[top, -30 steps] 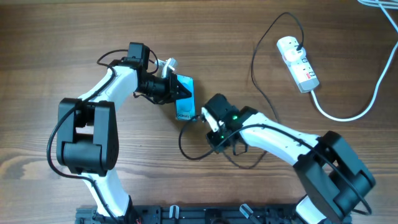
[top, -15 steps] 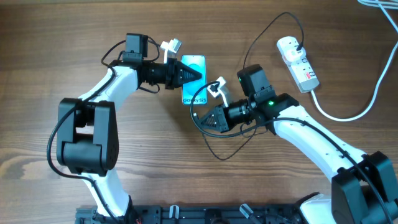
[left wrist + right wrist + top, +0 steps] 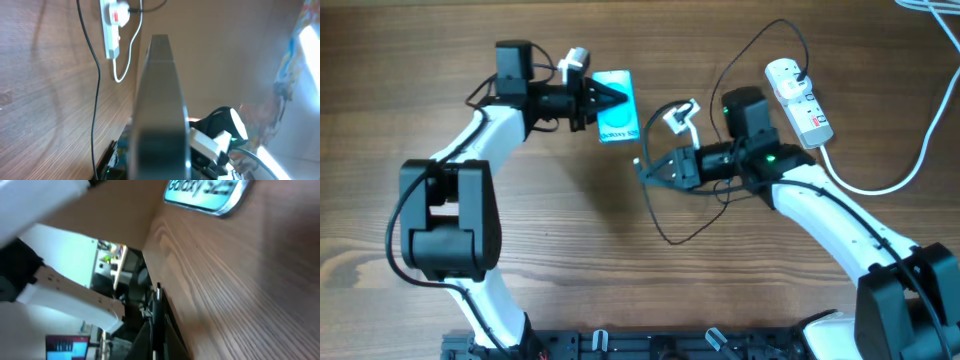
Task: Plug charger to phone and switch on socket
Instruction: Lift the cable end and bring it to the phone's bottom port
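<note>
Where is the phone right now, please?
The phone is upper centre in the overhead view, clamped in the left gripper, just left of the right gripper holding the charger.

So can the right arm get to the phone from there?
Probably yes. The right gripper, shut on the charger, sits close to the phone, with only a loop of black cable between them.
</note>
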Controlling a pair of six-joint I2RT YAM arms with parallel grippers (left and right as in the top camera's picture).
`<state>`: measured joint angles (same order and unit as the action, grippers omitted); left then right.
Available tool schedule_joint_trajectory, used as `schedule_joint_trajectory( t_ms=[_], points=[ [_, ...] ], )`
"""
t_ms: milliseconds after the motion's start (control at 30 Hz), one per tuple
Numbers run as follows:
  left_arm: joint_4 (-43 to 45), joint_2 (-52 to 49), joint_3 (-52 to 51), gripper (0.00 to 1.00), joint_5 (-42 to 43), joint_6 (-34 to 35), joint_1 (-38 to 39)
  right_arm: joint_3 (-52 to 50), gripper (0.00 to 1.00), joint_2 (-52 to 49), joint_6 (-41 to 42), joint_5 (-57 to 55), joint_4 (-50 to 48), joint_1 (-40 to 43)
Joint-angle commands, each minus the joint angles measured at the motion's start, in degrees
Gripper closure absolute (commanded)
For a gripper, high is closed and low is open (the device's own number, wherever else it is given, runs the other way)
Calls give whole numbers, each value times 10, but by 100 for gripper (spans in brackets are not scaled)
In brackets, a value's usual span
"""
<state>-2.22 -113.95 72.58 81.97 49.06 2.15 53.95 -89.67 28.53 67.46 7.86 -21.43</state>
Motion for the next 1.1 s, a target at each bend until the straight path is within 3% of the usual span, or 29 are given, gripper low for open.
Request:
schedule_joint_trajectory(
  t_ms=[0,367,1067],
  points=[
    [18,3,5,96,26,53,-8,8,96,5,51,10,-23,4],
    [97,3,5,96,26,99,16,8,96,0,129,-11,-115,-16],
    [188,3,5,96,34,174,37,8,96,-1,135,-71,-119,-17]
  ],
)
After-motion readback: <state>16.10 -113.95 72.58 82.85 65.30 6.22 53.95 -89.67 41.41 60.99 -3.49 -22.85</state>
